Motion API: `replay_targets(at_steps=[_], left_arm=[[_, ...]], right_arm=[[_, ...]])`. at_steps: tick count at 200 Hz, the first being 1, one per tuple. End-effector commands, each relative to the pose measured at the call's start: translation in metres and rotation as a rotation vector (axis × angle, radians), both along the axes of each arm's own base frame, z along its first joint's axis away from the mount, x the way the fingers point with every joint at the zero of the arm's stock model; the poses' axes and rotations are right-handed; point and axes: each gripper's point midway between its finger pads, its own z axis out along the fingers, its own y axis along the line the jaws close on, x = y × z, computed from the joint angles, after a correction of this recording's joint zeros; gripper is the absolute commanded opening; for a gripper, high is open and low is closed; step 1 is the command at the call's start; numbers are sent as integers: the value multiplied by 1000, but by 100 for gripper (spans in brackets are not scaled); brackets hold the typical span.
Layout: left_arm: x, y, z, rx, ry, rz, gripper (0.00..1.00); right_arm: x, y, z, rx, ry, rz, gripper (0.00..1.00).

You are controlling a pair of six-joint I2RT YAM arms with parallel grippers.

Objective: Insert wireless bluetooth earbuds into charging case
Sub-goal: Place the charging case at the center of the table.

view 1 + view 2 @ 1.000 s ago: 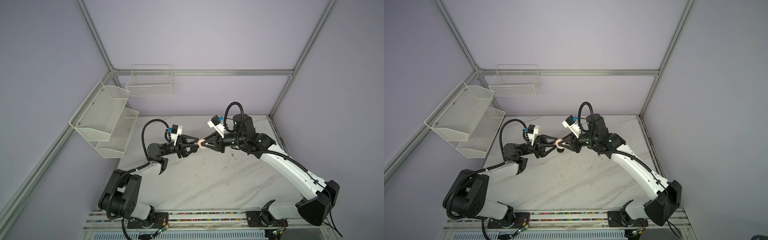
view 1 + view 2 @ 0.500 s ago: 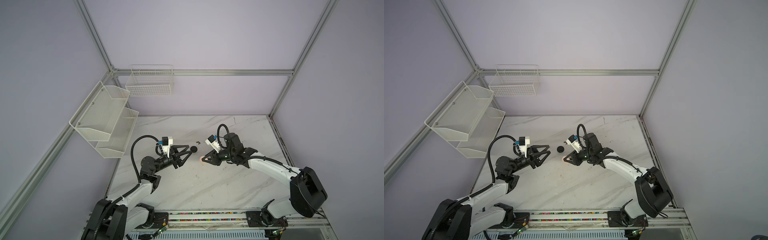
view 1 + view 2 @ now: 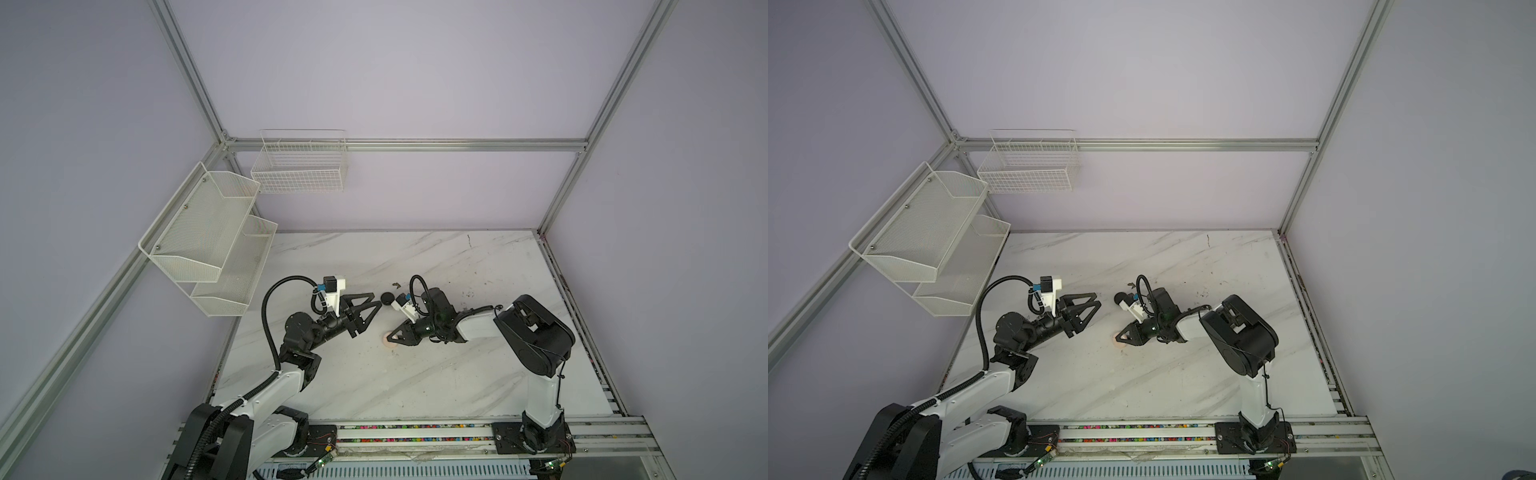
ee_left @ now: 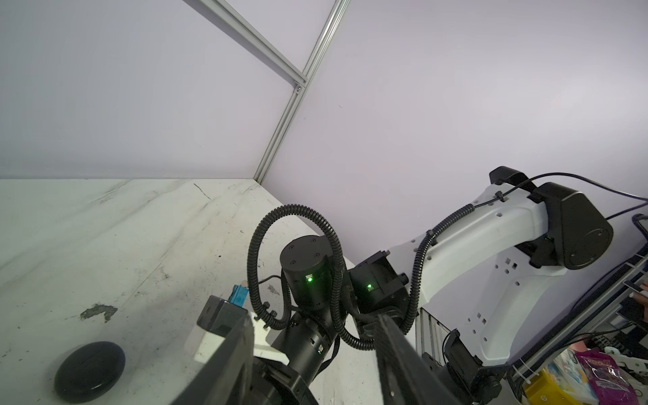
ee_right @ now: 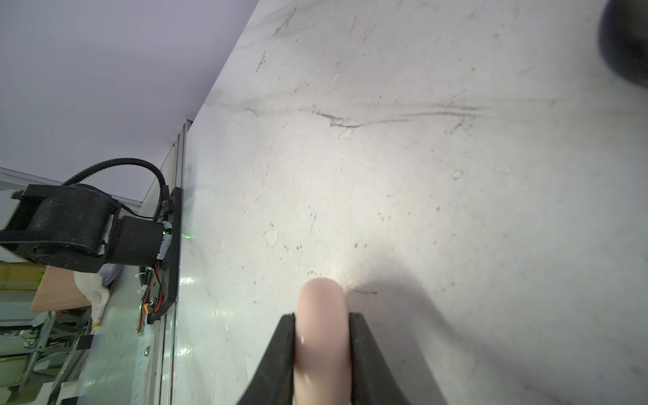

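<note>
Operator: Status on the left side?

Observer: Left gripper (image 3: pixel 375 300) hangs above the marble table (image 3: pixel 415 386), left of centre, pointing right. Its jaws stand roughly half apart with nothing between them. In the left wrist view the two fingers (image 4: pixel 228 354) frame only the other arm.

Operator: And the cases?

Observer: Black case (image 3: pixel 387 298), a round puck, lies flat on the table just right of those tips and slightly farther back, touching neither gripper. A small dark scrap (image 3: pixel 395 285) sits just beyond it, toward the far wall.

Operator: The pink one?

Observer: Pale pink case (image 5: pixel 322 308) is nearer than the black one and apart from it, around the table's middle. The right gripper (image 3: pixel 392 336) has it clamped. Both fingers (image 5: pixel 361 340) press its sides, and its rounded end pokes out past the tips. It sits low over the marble; whether it touches the surface I cannot tell.

Operator: Right arm's pose?

Observer: Folded low, coming in from the right, with its gripper pointing left toward the other one and a clear gap between the two.

Operator: Earbuds?

Observer: Cannot tell where they are; both cases look shut.
</note>
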Motion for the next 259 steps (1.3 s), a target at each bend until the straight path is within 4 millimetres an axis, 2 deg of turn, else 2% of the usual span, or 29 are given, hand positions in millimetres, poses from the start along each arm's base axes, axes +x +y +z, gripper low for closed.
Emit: replay_targets(at_steps=[1, 28, 73, 124, 172, 197, 210, 220, 224, 232, 236, 246, 250, 259], left_arm=[[-3, 2, -7, 16, -11, 13, 55], [-4, 3, -6, 16, -17, 14, 55], [-6, 4, -2, 19, -32, 25, 55], [-6, 4, -2, 24, -33, 26, 54], [-4, 4, -3, 38, -33, 27, 54], [-1, 6, -5, 68, -28, 50, 55], [5, 9, -9, 96, -6, 89, 56], [14, 14, -11, 126, 20, 143, 55], [19, 17, -15, 159, 42, 165, 55], [29, 24, -25, 267, 75, 226, 57], [34, 30, -28, 319, 89, 264, 61], [60, 69, -43, 466, 165, 515, 72], [67, 86, -52, 529, 183, 606, 72], [82, 129, -64, 674, 204, 841, 73]], right_arm=[[8, 8, 9, 53, -59, 23, 13], [15, 2, 4, 42, -59, 6, 16], [22, -7, -5, 10, -55, -7, 35], [35, -15, -8, -17, -57, -33, 44], [42, -19, -7, -52, -78, -49, 59], [49, -23, -2, -86, -113, -74, 63], [57, -28, 7, -109, -148, -107, 65], [70, -38, 21, -134, -212, -176, 67], [77, -45, 34, -138, -260, -215, 68], [95, -66, 52, -168, -354, -318, 71], [104, -78, 62, -178, -403, -377, 71], [128, -116, 87, -216, -524, -577, 71], [139, -137, 96, -258, -583, -695, 72], [151, -177, 110, -323, -708, -889, 83]])
